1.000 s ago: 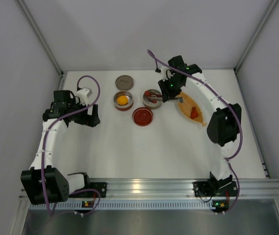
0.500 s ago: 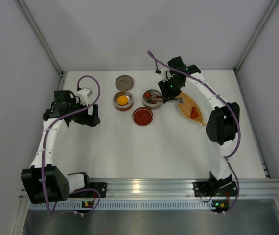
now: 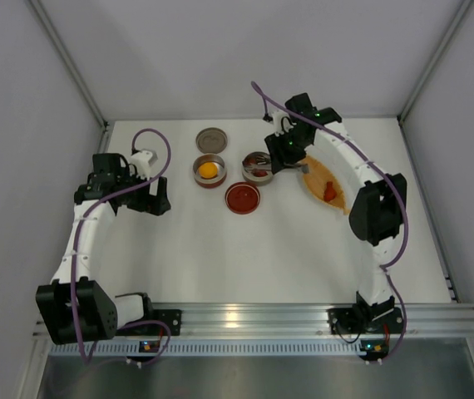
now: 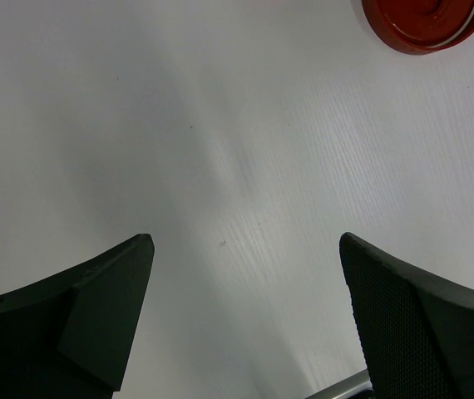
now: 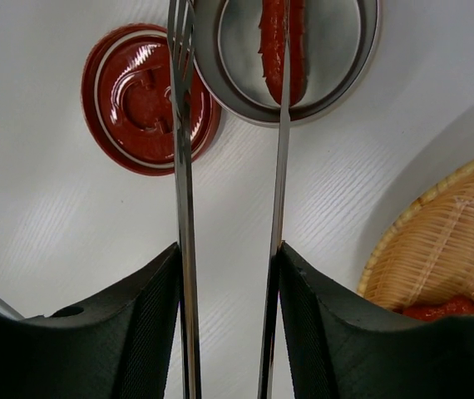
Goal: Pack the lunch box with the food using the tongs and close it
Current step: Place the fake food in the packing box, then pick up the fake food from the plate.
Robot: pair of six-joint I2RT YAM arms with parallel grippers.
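My right gripper is shut on the tongs, one thin metal arm pressed against each finger. The tong tips reach over a round steel lunch box tin, where a red slice of food lies. The tong arms stand apart and the slice lies under the right one. In the top view this tin sits beside a second tin holding round orange-yellow food. My left gripper hangs open over bare table, nothing between its fingers.
A red lid lies left of the tongs; the top view shows it as the red lid in front of the tins. A grey lid rests behind them. The orange leaf-shaped dish at the right holds more red pieces.
My right gripper's jaws have widened and the tong arms have spread apart over the tin. The left arm has not moved.
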